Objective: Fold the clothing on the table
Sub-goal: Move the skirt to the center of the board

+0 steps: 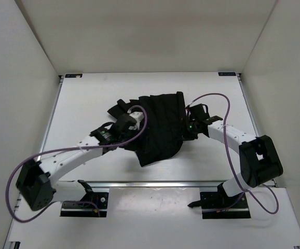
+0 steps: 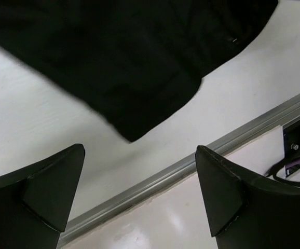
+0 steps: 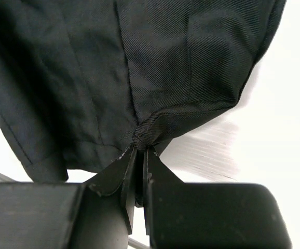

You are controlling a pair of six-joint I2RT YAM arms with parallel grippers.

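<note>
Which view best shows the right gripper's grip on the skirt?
Right wrist: close up, the right gripper is shut on a bunched fold of the skirt. Top external shows it small at the skirt's right edge; left wrist shows a skirt corner only.

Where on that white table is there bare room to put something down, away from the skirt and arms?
Bare: the far strip of the table between the skirt and the back wall, plus the far left corner. Crowded: the middle, where the left gripper and right gripper sit at the skirt.
</note>
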